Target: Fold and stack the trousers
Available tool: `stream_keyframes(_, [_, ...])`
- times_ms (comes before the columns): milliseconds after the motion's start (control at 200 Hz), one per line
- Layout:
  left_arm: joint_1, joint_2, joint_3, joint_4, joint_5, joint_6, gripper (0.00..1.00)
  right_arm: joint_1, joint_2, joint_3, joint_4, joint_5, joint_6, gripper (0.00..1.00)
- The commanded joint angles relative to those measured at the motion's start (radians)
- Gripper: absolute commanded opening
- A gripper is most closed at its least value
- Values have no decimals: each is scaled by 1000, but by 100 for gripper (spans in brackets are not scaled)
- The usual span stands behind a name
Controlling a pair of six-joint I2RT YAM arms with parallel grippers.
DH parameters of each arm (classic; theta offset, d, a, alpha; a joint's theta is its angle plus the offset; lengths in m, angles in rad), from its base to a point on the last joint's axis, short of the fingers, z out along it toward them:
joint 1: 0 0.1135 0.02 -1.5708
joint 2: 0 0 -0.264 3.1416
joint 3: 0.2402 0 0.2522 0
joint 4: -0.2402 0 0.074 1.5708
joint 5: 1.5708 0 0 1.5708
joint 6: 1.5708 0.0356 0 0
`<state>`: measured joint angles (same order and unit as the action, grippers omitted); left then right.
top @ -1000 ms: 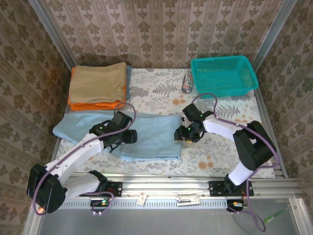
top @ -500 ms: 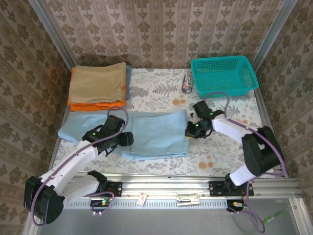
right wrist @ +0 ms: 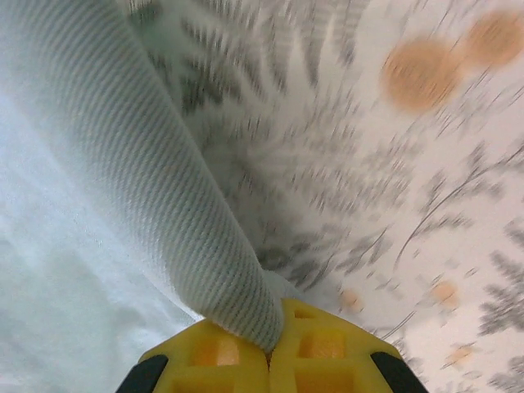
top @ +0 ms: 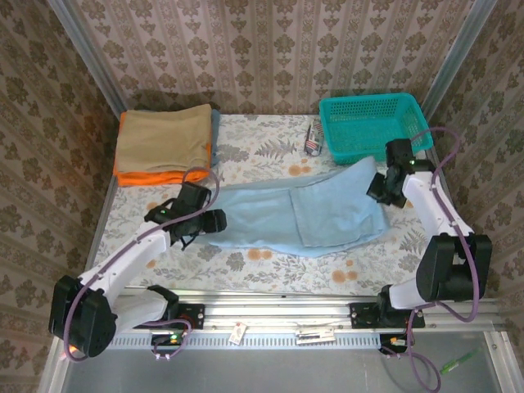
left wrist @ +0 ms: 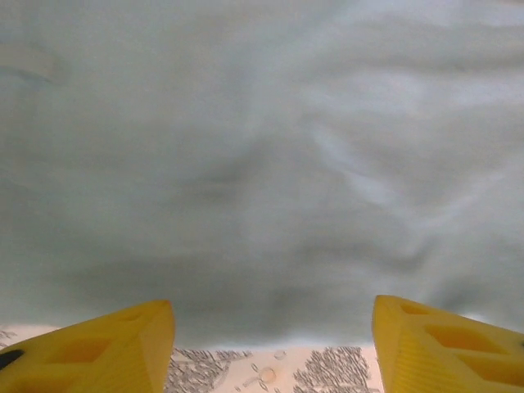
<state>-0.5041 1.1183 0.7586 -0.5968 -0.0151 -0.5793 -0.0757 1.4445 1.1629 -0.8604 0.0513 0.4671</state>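
A pair of pale light-blue, soft cloth trousers (top: 311, 214) lies spread over the middle of the floral-printed worktop (top: 270, 151). Its long axis runs from the left side towards the right edge, roughly parallel to the near edge. The wider, doubled part sits right of centre.

The right gripper (top: 379, 187) has its yellow jaws closed tight on the right-hand end of the trousers. In the right wrist view a ribbed fold of the cloth rises straight out from between the pressed-together pads (right wrist: 315, 344), with the worktop print well below. That end looks lifted and drawn towards the far right corner, just beside the teal plastic mesh basket (top: 372, 123).

The left gripper (top: 211, 223) stands over the opposite, left end with its jaws well apart and nothing between them. Its wrist view shows cloth ahead of the two yellow fingertips (left wrist: 123, 344) and a strip of bare worktop at the hem. That view is too soft to tell whether the tips touch the fabric or hover just above it.

The next fold probably turns on this line. The garment stretches lengthwise between the two arms, each arm nearest its own end, and only the right end is gripped.

In the far left corner a tan folded cloth garment (top: 164, 139) rests on an orange folded one (top: 155, 176), well apart from the trousers.
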Motion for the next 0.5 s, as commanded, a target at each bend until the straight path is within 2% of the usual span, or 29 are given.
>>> stream_keyframes(0, [77, 12, 35, -4, -43, 1, 74, -20, 35, 105, -86, 151, -49, 0])
stream_keyframes(105, [139, 29, 0, 39, -17, -17, 74, -29, 59, 159, -109, 142, -66, 0])
stream_keyframes(235, [150, 89, -47, 124, 21, -11, 72, -11, 63, 201, -119, 62, -68, 0])
stream_keyframes(325, [148, 138, -69, 182, 75, -3, 68, 5, 47, 190, -103, -35, -66, 0])
stream_keyframes(380, [147, 144, -78, 210, 94, 0, 66, 19, 40, 183, -101, -49, -67, 0])
stream_keyframes(495, [147, 145, -67, 159, 39, 3, 57, 42, 23, 176, -105, -101, -61, 0])
